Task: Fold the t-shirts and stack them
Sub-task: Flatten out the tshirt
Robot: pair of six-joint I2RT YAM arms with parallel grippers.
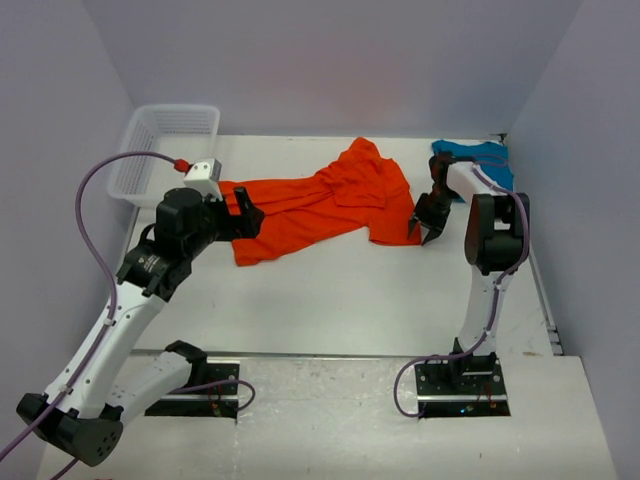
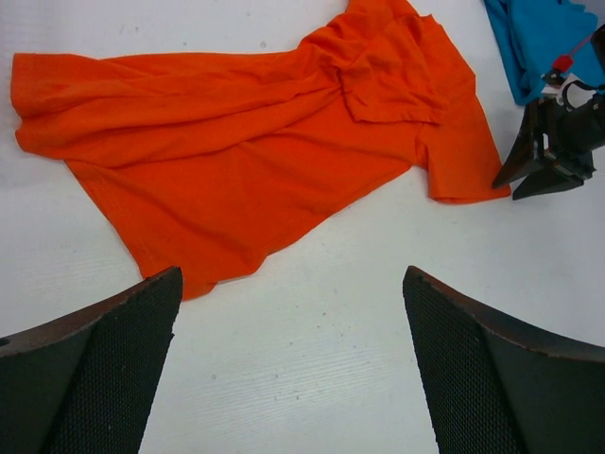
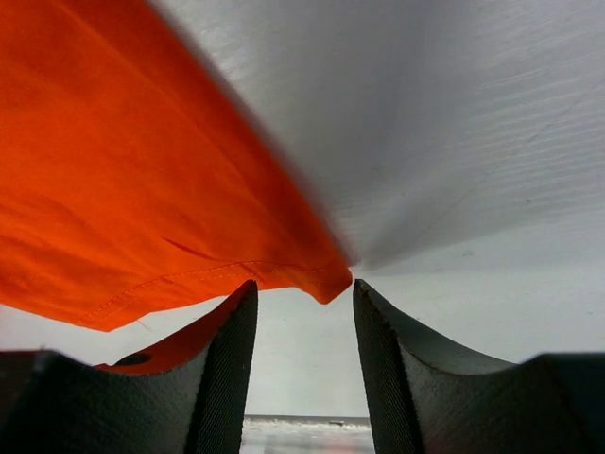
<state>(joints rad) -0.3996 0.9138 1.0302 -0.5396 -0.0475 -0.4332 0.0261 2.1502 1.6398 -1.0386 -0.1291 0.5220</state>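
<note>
The orange-red t-shirt [image 1: 320,205] lies crumpled and spread across the middle of the table, also filling the left wrist view [image 2: 246,142]. The teal-blue t-shirt [image 1: 470,152] is bunched at the back right corner [image 2: 544,38]. My left gripper [image 1: 250,218] hovers at the orange shirt's left end, wide open with only bare table between its fingers [image 2: 291,279]. My right gripper [image 1: 425,228] sits at the shirt's right sleeve corner. Its jaws stand partly apart [image 3: 304,288], and the hemmed corner of the orange cloth [image 3: 142,170] hangs just past the tips, not pinched.
A white mesh basket [image 1: 170,108] stands at the back left, behind my left arm. Walls close in the table on the left, back and right. The right gripper shows in the left wrist view [image 2: 544,175], beside the shirt's sleeve.
</note>
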